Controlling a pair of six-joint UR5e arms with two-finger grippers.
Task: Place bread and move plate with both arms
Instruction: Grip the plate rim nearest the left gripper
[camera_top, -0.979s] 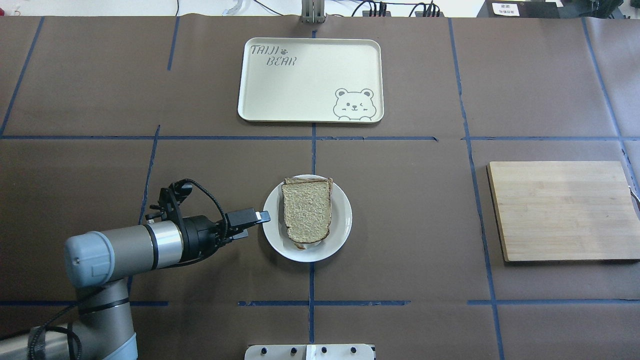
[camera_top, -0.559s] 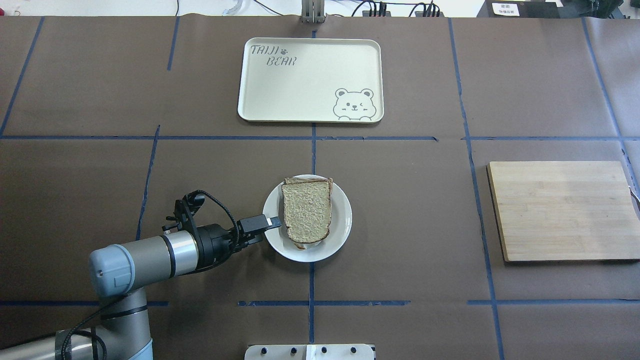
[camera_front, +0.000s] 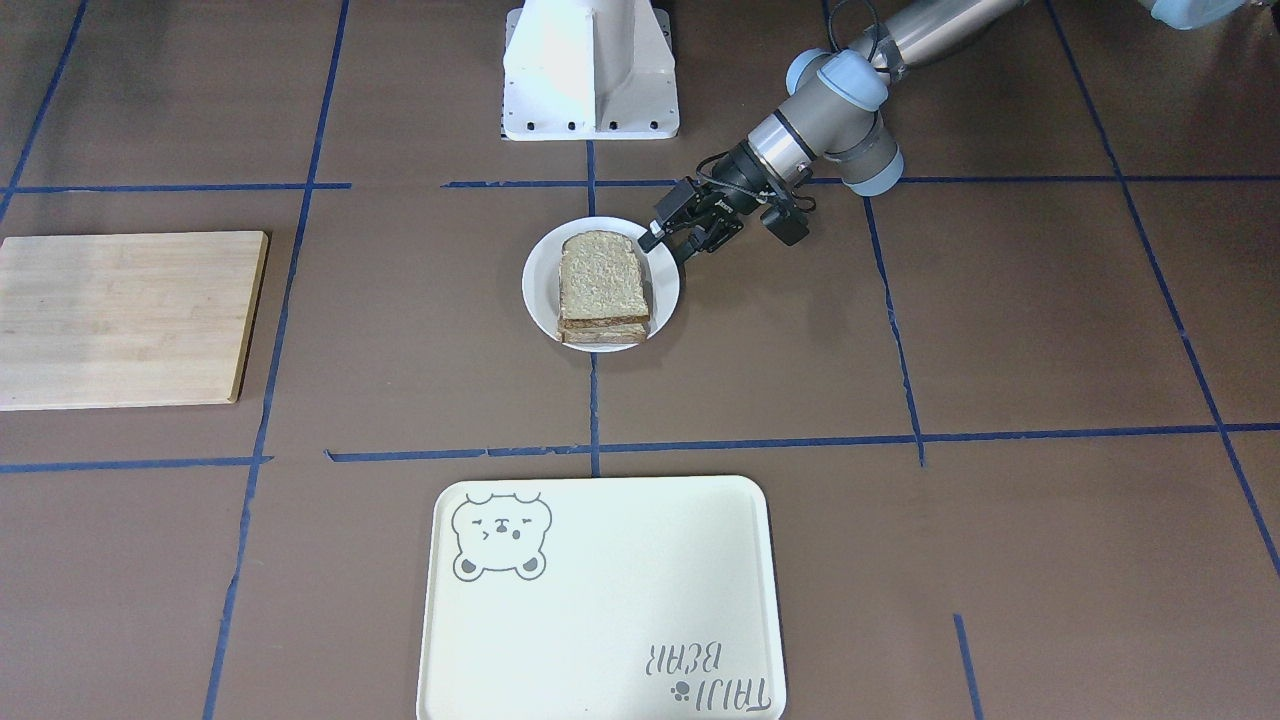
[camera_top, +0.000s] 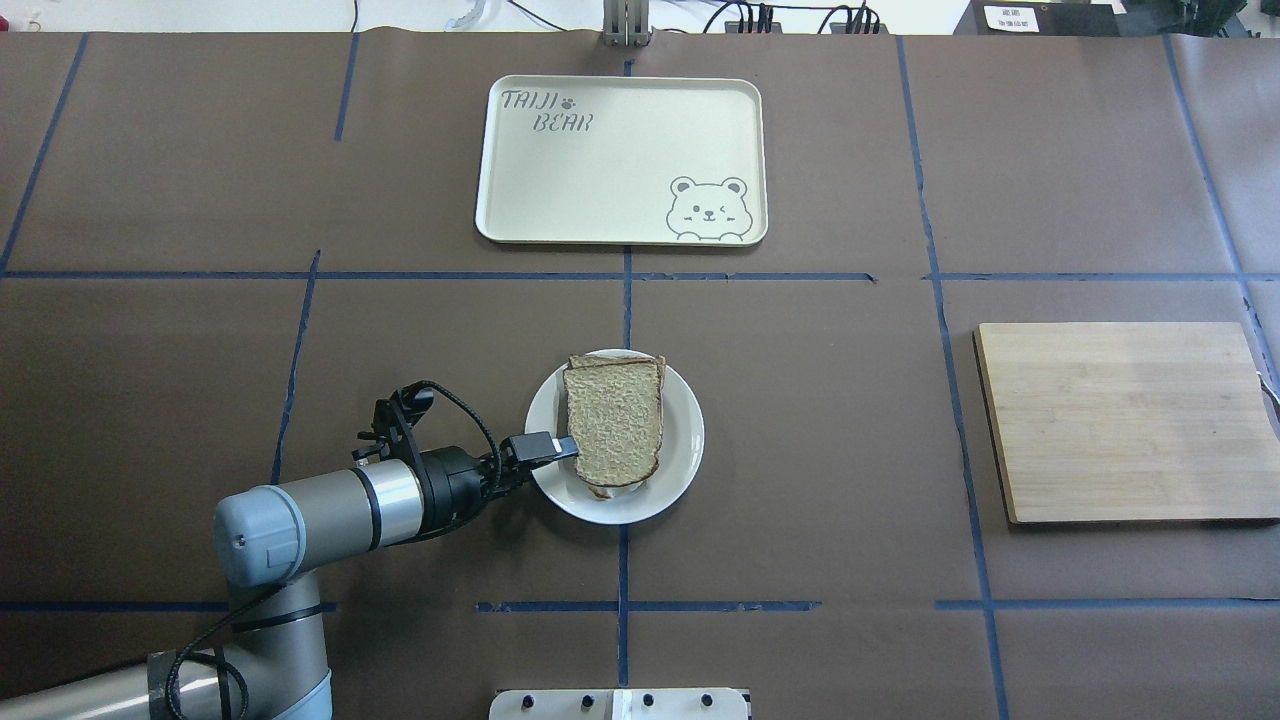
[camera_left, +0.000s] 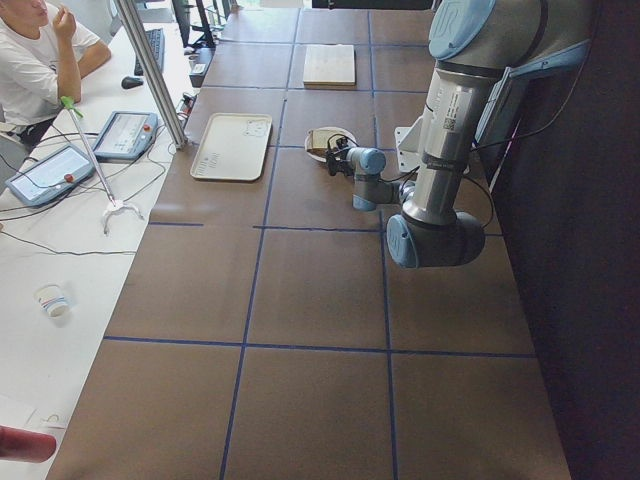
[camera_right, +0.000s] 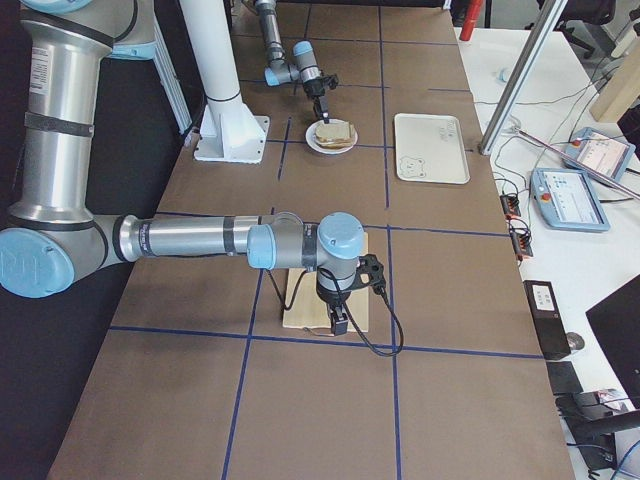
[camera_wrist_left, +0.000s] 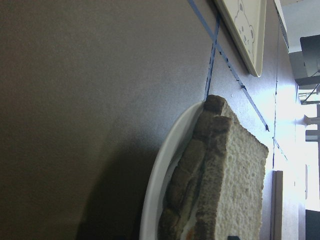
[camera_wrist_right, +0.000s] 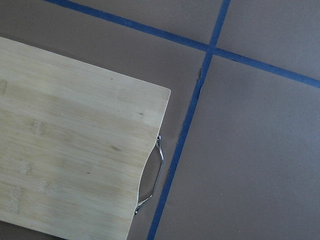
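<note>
The bread lies as a stacked pair of slices on the white plate at the table's middle. Both also show in the front view, bread and plate, and close up in the left wrist view, bread and plate. My left gripper is open at the plate's left rim, its upper finger over the rim next to the bread's edge; it also shows in the front view. My right gripper hangs over the cutting board; I cannot tell if it is open.
A cream bear tray lies at the far middle. A wooden cutting board with a metal handle lies at the right. The white pedestal stands at the robot's side. An operator sits beyond the table.
My left arm has moved right toward the plate. Its upper finger went from beside the rim to over it, next to the bread. Bread and plate have not moved.
</note>
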